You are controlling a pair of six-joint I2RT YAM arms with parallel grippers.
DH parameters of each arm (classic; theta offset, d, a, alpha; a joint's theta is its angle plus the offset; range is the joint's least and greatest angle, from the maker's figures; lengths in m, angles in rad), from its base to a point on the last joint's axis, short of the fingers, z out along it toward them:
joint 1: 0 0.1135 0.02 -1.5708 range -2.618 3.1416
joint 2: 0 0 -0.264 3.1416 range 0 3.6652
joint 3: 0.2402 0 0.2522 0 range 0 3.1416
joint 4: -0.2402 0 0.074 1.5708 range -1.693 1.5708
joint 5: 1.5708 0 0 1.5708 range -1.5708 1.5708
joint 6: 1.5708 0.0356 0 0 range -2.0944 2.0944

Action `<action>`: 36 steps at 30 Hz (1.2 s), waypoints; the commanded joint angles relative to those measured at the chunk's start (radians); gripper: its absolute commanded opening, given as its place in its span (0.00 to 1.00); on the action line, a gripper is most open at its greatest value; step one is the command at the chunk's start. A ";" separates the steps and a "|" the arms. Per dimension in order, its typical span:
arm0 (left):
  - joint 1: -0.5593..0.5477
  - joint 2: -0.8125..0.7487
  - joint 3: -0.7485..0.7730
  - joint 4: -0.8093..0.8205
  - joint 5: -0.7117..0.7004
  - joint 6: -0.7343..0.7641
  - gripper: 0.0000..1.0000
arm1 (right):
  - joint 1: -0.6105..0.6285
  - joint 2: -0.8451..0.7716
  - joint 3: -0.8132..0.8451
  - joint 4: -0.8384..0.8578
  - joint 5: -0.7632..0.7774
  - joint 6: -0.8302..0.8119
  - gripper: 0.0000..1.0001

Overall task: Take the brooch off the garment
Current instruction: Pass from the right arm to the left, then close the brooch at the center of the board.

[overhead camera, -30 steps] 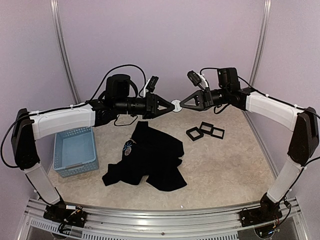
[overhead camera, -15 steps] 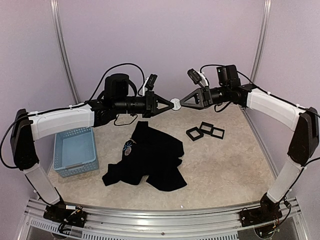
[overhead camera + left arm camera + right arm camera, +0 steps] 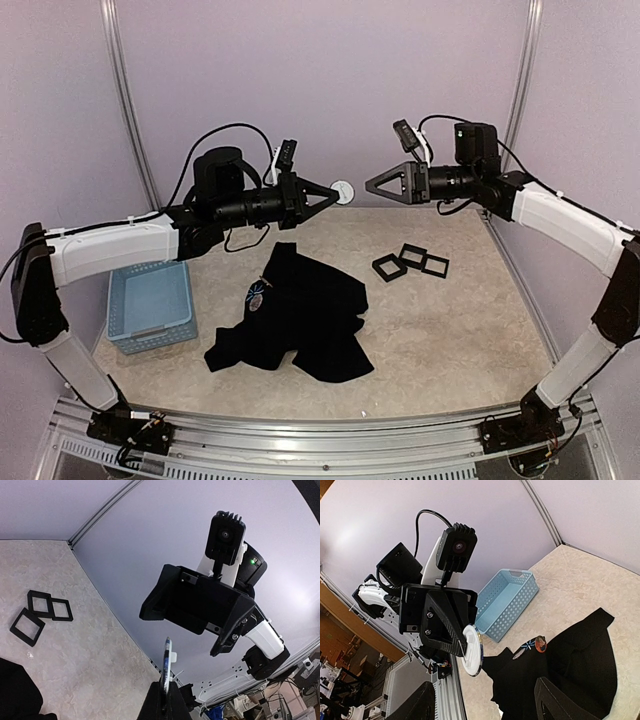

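Note:
The brooch [image 3: 344, 190], a round white disc with a dark rim, hangs high above the table, pinched at its edge by my shut left gripper [image 3: 335, 195]. In the left wrist view the brooch [image 3: 166, 662] stands edge-on between the fingertips of the left gripper [image 3: 165, 687]. My right gripper [image 3: 370, 187] faces it from the right, open and apart from it. From the right wrist I see the brooch [image 3: 473, 650] beyond the right gripper [image 3: 485, 682], whose jaws are spread with nothing between them. The black garment [image 3: 310, 315] lies crumpled on the table below, a small blue mark [image 3: 258, 295] at its neck.
A light-blue basket [image 3: 150, 300] stands on the table left of the garment. Three black square frames [image 3: 410, 260] lie at the back right. Purple walls with metal rails close the back and sides.
The right gripper has opened, let go of the brooch and drawn back to the right. The left gripper has shut on the brooch and pulled it slightly left and up.

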 commanded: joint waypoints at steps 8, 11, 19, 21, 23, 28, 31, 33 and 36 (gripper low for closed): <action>0.000 -0.003 0.013 0.048 0.012 -0.016 0.00 | 0.051 0.005 -0.017 0.027 0.061 -0.015 0.70; 0.002 0.004 0.017 0.049 0.020 -0.018 0.00 | 0.060 0.017 0.000 0.012 0.051 -0.028 0.70; 0.003 0.025 0.038 0.049 0.044 -0.023 0.00 | 0.077 0.045 0.028 -0.014 0.059 -0.040 0.59; 0.003 0.029 0.044 0.048 0.049 -0.024 0.00 | 0.080 0.047 0.031 -0.012 0.061 -0.039 0.57; 0.003 0.035 0.048 0.047 0.054 -0.025 0.00 | 0.082 0.050 0.033 -0.013 0.061 -0.039 0.54; 0.003 0.040 0.058 0.038 0.060 -0.024 0.00 | 0.084 0.051 0.036 -0.011 0.061 -0.040 0.48; 0.006 0.046 0.067 0.032 0.068 -0.021 0.00 | 0.084 0.052 0.038 -0.003 0.065 -0.035 0.45; 0.005 0.049 0.074 0.025 0.070 -0.021 0.00 | 0.084 0.053 0.037 0.007 0.071 -0.027 0.43; 0.007 0.056 0.082 0.022 0.079 -0.022 0.00 | 0.084 0.047 0.033 0.023 0.082 -0.017 0.42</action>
